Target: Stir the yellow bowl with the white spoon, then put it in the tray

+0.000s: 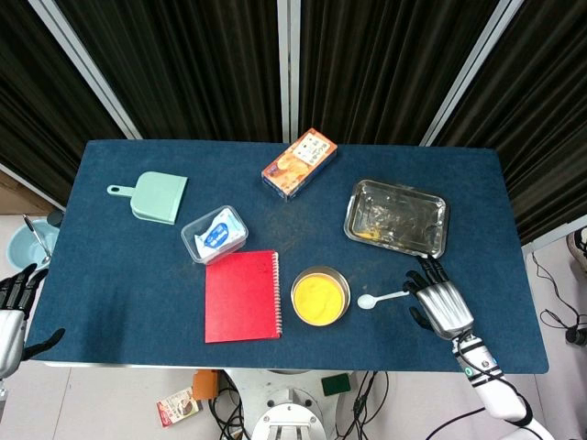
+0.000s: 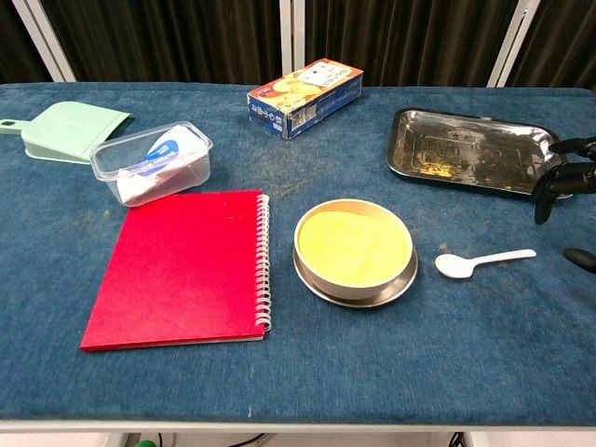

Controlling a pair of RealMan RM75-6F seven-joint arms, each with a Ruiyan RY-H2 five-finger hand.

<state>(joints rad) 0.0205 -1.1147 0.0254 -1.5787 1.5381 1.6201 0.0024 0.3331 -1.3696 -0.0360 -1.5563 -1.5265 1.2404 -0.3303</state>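
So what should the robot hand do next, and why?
Probably the right hand should close its fingers on the white spoon's handle and lift it. The spoon lies flat on the table beside the yellow bowl, its handle pointing toward that open hand, and nothing holds it yet. Stirring cannot begin until it is picked up.

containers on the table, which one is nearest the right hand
The metal tray, just ahead of the right hand. The yellow bowl sits farther off beyond the white spoon, and the clear plastic box is farther still.
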